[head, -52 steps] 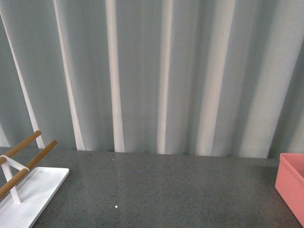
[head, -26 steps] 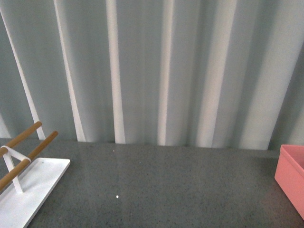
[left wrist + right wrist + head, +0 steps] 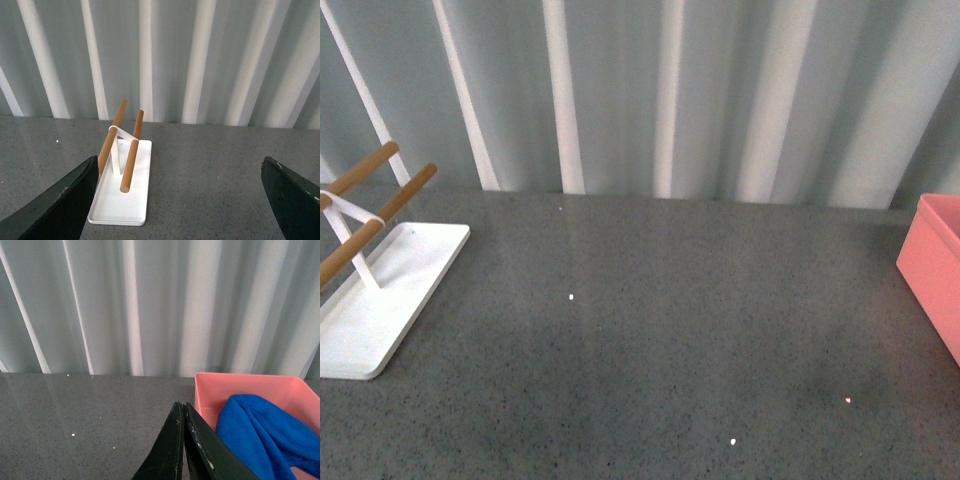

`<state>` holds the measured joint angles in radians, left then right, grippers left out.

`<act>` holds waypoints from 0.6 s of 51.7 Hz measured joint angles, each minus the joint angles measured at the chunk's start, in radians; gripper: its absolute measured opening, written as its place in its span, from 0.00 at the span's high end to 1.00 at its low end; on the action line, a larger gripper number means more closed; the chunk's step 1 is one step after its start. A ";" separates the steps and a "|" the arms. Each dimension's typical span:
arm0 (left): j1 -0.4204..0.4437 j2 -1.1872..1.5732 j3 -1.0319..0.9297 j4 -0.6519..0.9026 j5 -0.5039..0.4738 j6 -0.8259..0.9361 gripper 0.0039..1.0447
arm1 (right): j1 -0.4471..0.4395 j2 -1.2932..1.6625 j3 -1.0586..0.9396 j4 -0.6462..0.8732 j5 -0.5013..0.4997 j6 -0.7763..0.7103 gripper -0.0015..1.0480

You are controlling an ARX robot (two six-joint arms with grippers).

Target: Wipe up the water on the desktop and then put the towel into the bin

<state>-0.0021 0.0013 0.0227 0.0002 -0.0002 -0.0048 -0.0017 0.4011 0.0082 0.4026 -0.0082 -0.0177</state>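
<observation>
The dark speckled desktop (image 3: pixel 670 320) fills the lower front view, with neither arm in it. The pink bin (image 3: pixel 935 270) stands at its right edge. In the right wrist view the blue towel (image 3: pixel 265 435) lies crumpled inside the bin (image 3: pixel 207 395). My right gripper (image 3: pixel 182 405) is shut with nothing in it, its tips over the desktop just beside the bin's near wall. My left gripper (image 3: pixel 179 160) is open and empty, above bare desktop (image 3: pixel 210 190).
A flat white stand (image 3: pixel 380 290) with wooden bars sits at the desktop's left; it lies ahead of the left gripper, near one finger (image 3: pixel 65 205). A ribbed pale wall (image 3: pixel 660 90) closes the back. A few tiny bright specks dot the surface.
The front view has tilted downward: far more desktop shows, less wall, and the stand and bin sit higher in the picture. No object has shifted on the desktop.
</observation>
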 joint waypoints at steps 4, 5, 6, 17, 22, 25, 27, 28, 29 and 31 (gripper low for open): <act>0.000 0.000 0.000 0.000 0.000 0.000 0.06 | 0.000 -0.030 0.000 -0.032 0.000 0.000 0.97; 0.000 0.000 0.000 0.000 0.000 0.000 0.06 | 0.000 -0.039 0.000 -0.041 0.000 0.000 0.97; 0.000 0.000 0.000 0.000 0.000 0.000 0.06 | 0.000 -0.048 0.000 -0.049 0.000 0.000 0.97; 0.000 0.000 0.000 0.000 0.000 0.000 0.06 | 0.000 -0.134 0.000 -0.132 0.000 0.000 0.97; 0.000 0.000 0.000 0.000 0.000 0.000 0.06 | 0.000 -0.170 0.000 -0.169 0.000 0.000 0.97; 0.000 0.000 0.000 0.000 0.000 0.000 0.06 | 0.000 -0.190 0.000 -0.188 0.000 0.001 0.97; 0.000 0.000 0.000 0.000 0.000 0.000 0.06 | 0.000 -0.200 0.000 -0.198 0.000 0.001 0.97; 0.000 0.000 0.000 0.000 0.000 0.000 0.06 | 0.000 -0.204 0.000 -0.203 0.000 0.001 0.97; 0.000 0.000 0.000 0.000 0.000 0.000 0.06 | 0.000 -0.207 0.000 -0.205 0.000 0.001 0.97; 0.000 0.000 0.000 0.000 0.000 0.000 0.06 | 0.000 -0.216 0.000 -0.214 0.000 0.001 0.97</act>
<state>-0.0021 0.0013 0.0227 0.0002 -0.0002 -0.0048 -0.0017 0.1852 0.0078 0.1890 -0.0078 -0.0170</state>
